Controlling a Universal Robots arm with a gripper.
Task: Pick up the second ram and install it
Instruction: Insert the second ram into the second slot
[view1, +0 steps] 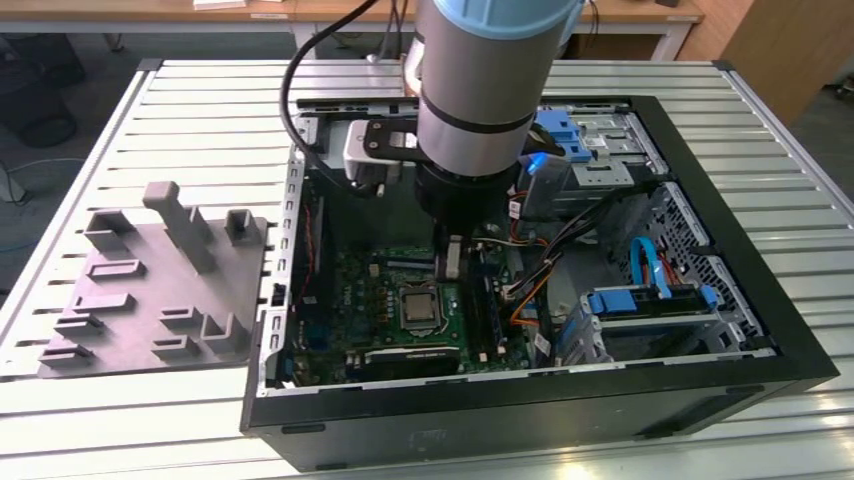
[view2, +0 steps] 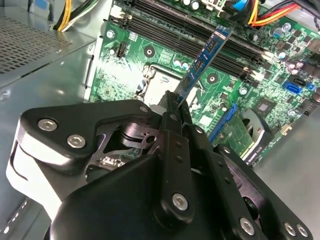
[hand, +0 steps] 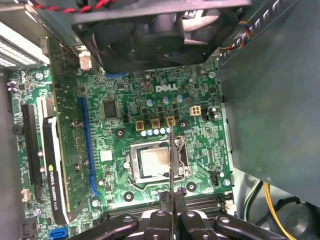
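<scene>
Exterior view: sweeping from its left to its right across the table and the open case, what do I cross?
Grey tray → CPU socket → gripper, shut on the ram → blue bracket → case wall.

White lettering is noted on the green motherboard (hand: 120, 145), between the CPU socket (hand: 152, 162) and the fan (hand: 150, 35). A printed strip is noted along the expansion card (hand: 52, 165). Print on the second ram (view2: 202, 62) cannot be made out.
</scene>
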